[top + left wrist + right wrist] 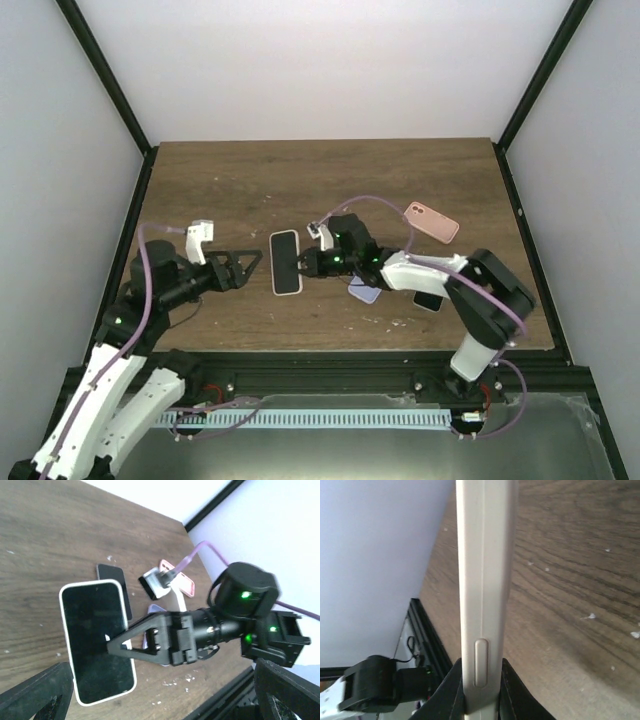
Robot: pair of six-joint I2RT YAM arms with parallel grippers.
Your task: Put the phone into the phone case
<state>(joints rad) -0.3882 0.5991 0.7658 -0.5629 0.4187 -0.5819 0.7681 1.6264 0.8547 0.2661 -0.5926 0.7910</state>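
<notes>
My R fingers (308, 263) pinch the white-rimmed phone (286, 262) by one long edge, mid-surface (220, 190). L fingers (243, 266) spread wide, just beside its other edge. Pink case (431, 222) lies well apart, far R.

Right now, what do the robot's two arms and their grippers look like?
The left arm and right arm mix white shells with black joint housings. A lilac cable loops along each to a small white wrist camera. The left gripper and right gripper have black, triangular, open-framed fingers. Small green lights glow near the right wrist.
</notes>
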